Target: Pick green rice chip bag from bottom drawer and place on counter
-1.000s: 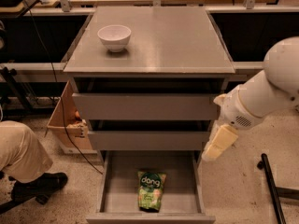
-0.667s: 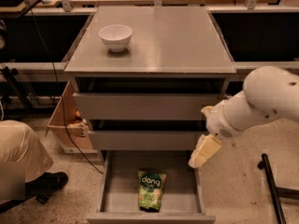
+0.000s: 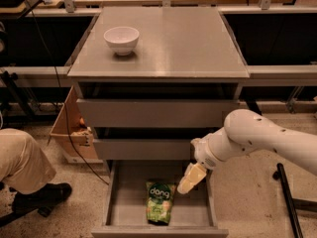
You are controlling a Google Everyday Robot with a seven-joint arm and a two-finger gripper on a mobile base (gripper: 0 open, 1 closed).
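Just beside the green rice chip bag (image 3: 159, 204), the hand (image 3: 185, 185)

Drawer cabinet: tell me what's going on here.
A robot arm reaches in from the right. Its pincer hangs over the open bottom drawer, just right of the green rice chip bag. The bag lies flat on the drawer floor, not yet grasped. The counter holds only a white bowl near its back left corner. A person's leg shows at the left edge.
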